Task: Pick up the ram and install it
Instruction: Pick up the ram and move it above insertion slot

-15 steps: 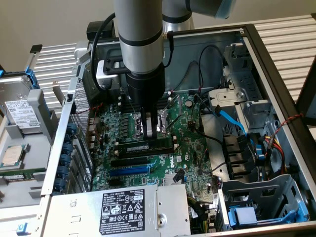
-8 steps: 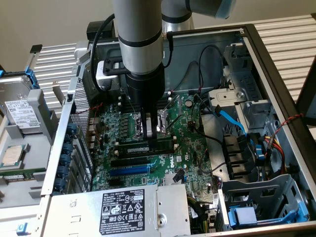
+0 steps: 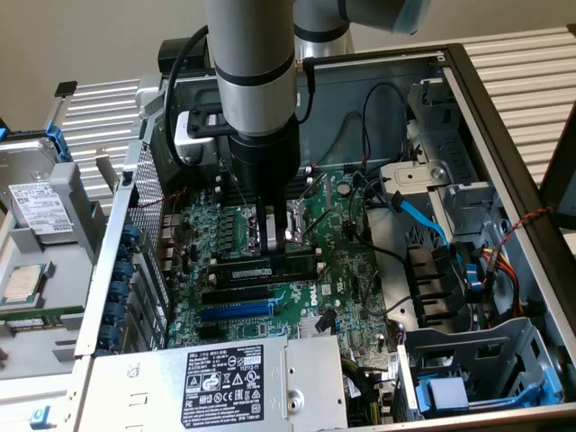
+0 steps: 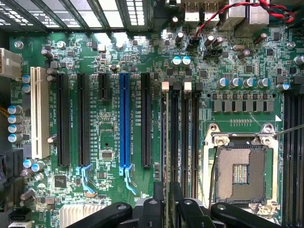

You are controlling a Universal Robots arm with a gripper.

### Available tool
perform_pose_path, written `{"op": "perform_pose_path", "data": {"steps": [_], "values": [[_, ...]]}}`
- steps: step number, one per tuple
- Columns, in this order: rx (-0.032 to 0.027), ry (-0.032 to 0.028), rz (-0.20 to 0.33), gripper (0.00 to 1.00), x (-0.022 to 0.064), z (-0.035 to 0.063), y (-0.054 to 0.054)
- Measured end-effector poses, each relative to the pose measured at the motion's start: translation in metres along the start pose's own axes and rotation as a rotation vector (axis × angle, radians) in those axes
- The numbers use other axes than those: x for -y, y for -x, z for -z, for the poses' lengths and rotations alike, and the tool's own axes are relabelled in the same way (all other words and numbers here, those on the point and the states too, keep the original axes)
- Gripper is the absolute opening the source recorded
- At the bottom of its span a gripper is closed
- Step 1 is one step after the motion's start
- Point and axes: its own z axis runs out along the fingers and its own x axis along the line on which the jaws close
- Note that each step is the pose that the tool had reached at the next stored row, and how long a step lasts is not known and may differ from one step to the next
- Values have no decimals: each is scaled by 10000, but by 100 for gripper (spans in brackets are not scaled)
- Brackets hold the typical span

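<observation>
The ram (image 3: 265, 268) is a long green stick with a white label. It stands on edge along the memory slots, right under my gripper (image 3: 274, 245). In the wrist view the ram (image 4: 166, 142) shows edge-on as a thin strip over the first black slot, by a white end clip (image 4: 165, 86). My gripper (image 4: 167, 209) has one dark finger (image 4: 158, 206) on each side of the strip, shut on it. Whether the stick sits fully in the slot I cannot tell.
Empty memory slots (image 4: 190, 142) lie beside the ram, then the open CPU socket (image 4: 240, 171). A blue expansion slot (image 4: 124, 123) and black slots lie on the other side. The power supply (image 3: 225, 378), drive cage (image 3: 477, 360) and blue cable (image 3: 423, 220) crowd the case.
</observation>
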Motion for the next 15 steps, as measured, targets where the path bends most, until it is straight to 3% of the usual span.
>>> {"op": "perform_pose_path", "data": {"steps": [15], "values": [[1,-4,0,20,-9,122,1]]}}
